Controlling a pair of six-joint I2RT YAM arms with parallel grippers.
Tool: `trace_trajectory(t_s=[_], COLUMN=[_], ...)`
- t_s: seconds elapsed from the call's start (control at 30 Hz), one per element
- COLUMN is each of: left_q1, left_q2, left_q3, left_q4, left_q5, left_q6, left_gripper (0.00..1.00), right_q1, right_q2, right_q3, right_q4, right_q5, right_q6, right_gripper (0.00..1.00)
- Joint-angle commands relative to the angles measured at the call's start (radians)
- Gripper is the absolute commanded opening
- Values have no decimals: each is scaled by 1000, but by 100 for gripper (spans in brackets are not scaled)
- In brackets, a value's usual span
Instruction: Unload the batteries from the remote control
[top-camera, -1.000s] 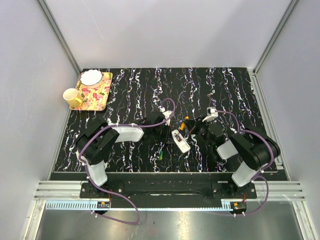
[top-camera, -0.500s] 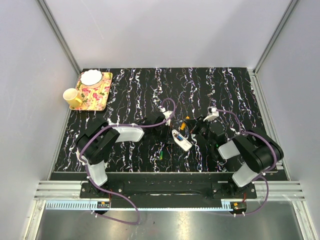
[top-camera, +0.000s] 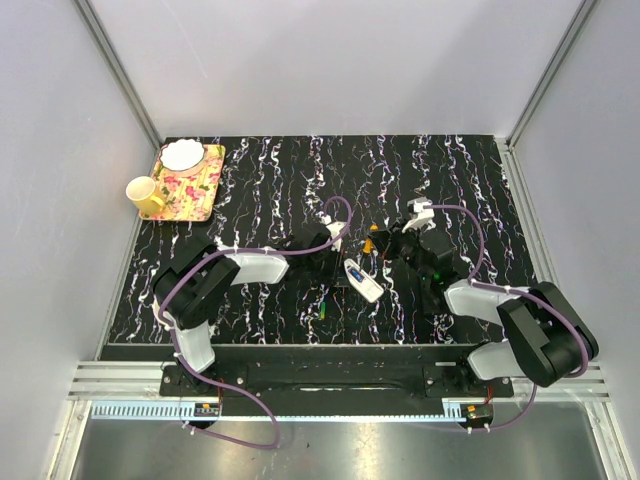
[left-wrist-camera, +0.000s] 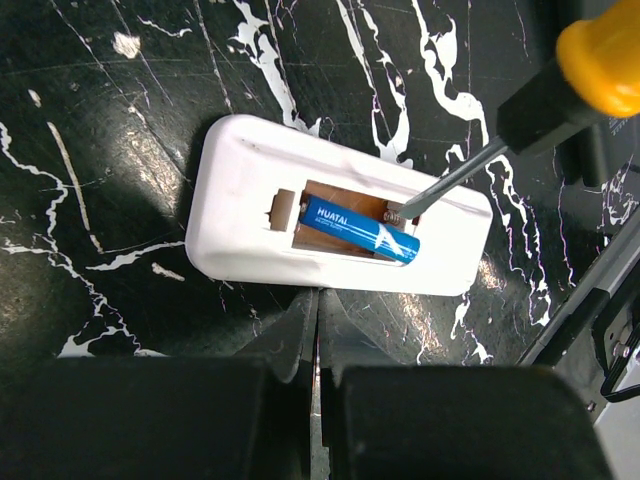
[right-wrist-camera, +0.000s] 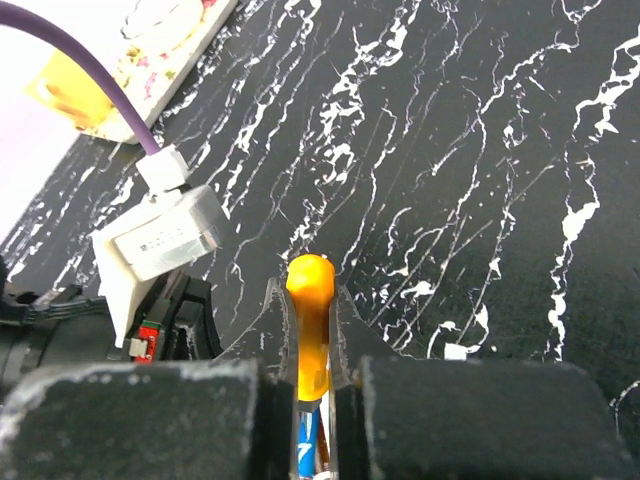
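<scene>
Orange-handled screwdriver (right-wrist-camera: 310, 278), clamped by right gripper (right-wrist-camera: 307, 308), ends beside blue battery (left-wrist-camera: 360, 229) in left-wrist view.

Left hand (left-wrist-camera: 317, 318), right hand (right-wrist-camera: 310, 325) both closed

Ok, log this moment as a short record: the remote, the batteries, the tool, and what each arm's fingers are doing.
remote: white remote flat on the table, battery bay open
in bay: one blue battery
loose: small green battery on the table, near side of the remote
tool: screwdriver, tip in the bay at the blue battery's end
right fingers: shut on the screwdriver's orange handle
left fingers: together at the remote's near edge
</scene>
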Motion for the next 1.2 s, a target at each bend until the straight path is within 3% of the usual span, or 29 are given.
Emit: trace_trajectory(t_s=[0.0,1.17], left_q1=[-4,-4], left_q2=[30,42], left_q3=[34,55], left_q4=[1,-13], left_q5=[-16,-30], left_q6=[12,14], left_gripper=[0,0], right_q1=[7,35], right_q2=[-18,177], right_q3=[42,76], right_q4=[-72,30], right_q5=[1,40], right_q6=[-71,29], right_gripper=[0,0])
